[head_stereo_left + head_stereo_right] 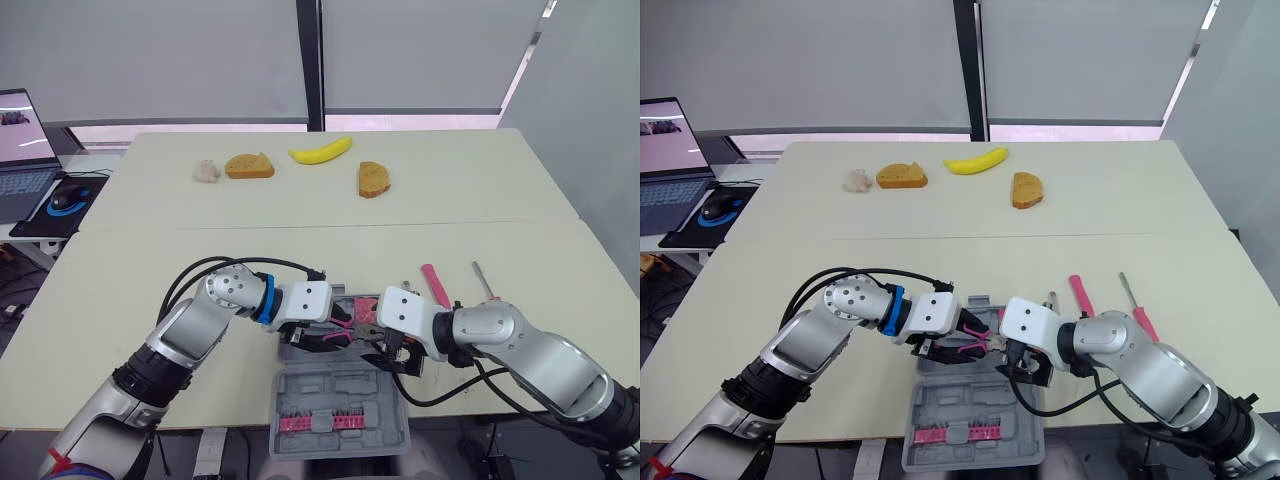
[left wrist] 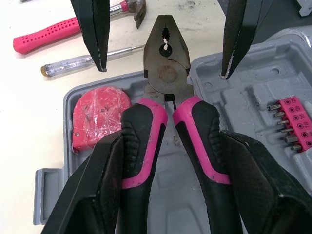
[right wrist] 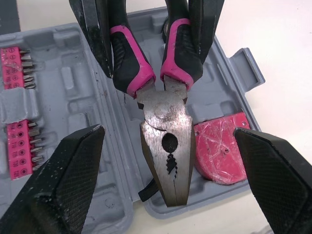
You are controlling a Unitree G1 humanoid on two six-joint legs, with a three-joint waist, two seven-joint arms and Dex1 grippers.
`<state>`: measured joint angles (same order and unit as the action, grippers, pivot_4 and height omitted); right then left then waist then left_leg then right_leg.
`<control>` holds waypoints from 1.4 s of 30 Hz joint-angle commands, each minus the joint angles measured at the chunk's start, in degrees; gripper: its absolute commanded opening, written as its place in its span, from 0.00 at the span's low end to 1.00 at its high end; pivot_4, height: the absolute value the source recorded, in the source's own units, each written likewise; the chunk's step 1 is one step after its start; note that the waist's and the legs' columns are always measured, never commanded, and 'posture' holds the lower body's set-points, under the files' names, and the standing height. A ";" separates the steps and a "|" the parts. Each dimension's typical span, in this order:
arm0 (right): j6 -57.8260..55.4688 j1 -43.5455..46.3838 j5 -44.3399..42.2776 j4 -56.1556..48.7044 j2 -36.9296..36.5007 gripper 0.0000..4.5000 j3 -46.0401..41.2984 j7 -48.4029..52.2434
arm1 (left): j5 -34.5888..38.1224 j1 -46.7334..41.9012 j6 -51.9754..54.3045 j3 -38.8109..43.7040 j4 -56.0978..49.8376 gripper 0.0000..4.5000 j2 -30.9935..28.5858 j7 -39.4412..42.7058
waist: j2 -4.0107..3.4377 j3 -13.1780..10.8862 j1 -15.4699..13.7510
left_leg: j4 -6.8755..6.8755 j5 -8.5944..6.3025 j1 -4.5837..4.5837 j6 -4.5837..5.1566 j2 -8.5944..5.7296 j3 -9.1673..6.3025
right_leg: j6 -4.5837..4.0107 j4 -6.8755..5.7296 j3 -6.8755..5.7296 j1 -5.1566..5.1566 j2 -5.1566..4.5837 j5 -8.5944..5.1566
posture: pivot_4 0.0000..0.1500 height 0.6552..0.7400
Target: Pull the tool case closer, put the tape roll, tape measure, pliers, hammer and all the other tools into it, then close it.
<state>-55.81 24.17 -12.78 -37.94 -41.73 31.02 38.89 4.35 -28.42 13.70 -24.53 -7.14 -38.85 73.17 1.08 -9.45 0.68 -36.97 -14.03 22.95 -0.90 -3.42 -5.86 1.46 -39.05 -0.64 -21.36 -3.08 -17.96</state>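
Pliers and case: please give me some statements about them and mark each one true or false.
1. The left jaws are shut on the handles of the pliers. True.
2. The right jaws are shut on the pliers' head. False: they stand open, with one of the fingers on each side of the head.
3. The tape measure lies in the case. True.
4. The hammer lies in the case. False: it lies on the table beside the case.
5. The case is closed. False: it is open and its bits show.
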 commanded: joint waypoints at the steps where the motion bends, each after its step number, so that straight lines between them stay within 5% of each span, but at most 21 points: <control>1: 1.80 1.52 1.53 -0.56 0.51 0.86 0.81 0.42 | 0.14 -1.02 -0.67 0.54 -2.00 0.59 0.33 0.12 | 0.00 0.00 0.01 | 0.00 0.00 0.00 0.00 0.00 0.00 | 0.00 0.00 0.00 0.00 0.00 0.00 | 1.00 1.00; 6: 3.75 2.26 3.81 0.94 0.67 0.52 2.30 0.85 | -0.16 -1.03 -1.01 0.44 -1.68 0.59 0.50 0.08 | 0.00 0.00 0.22 | 0.00 0.00 0.00 0.00 0.00 -0.01 | 0.00 -0.01 0.00 0.00 0.00 0.00 | 1.00 1.00; 11: 5.53 2.37 5.16 1.62 1.47 0.29 2.72 1.35 | -0.80 -1.11 -1.43 0.28 -0.88 0.59 0.63 0.07 | 0.00 0.00 0.39 | 0.00 0.00 0.00 0.00 0.00 -0.01 | 0.00 -0.01 0.00 0.00 0.00 0.00 | 1.00 1.00; 19: 7.45 1.92 6.64 1.87 1.85 0.28 2.15 2.67 | 0.37 -0.91 -1.08 0.96 -0.23 0.59 0.66 1.23 | 0.00 0.00 0.46 | -0.01 0.00 0.00 0.00 0.00 -0.01 | 0.00 -0.02 0.00 0.00 0.00 0.00 | 1.00 1.00; 26: 7.92 2.08 5.41 1.21 1.00 0.28 -0.75 5.14 | 4.66 0.04 -3.01 5.29 0.84 1.00 -4.13 5.63 | 0.00 0.00 0.86 | -0.01 0.00 0.00 0.00 0.00 -0.02 | 0.00 -0.03 0.00 -0.01 0.01 0.00 | 1.00 1.00; 36: 7.52 9.66 6.82 2.78 -3.89 0.28 1.90 13.78 | 11.04 14.26 -11.76 19.87 5.60 1.00 -19.26 13.42 | -0.08 -0.04 1.31 | 0.03 0.00 -0.03 0.00 0.04 0.00 | -0.01 -0.01 0.04 -0.08 0.01 0.00 | 1.00 1.00; 42: 6.49 14.29 9.83 6.87 -1.61 0.28 7.91 16.13 | 11.89 20.70 -19.29 24.92 8.16 1.00 -19.68 12.17 | -0.12 -0.07 0.51 | 0.01 -0.01 -0.01 0.01 0.02 -0.02 | -0.03 0.00 0.00 -0.10 -0.05 -0.01 | 1.00 1.00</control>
<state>-49.45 36.87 -4.18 -30.87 -43.90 38.50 54.23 15.37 -8.07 -3.24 -1.97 1.21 -58.56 85.75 0.97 -9.52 1.18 -36.96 -14.04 22.95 -0.89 -3.43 -5.88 1.44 -39.05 -0.64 -21.46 -3.15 -17.96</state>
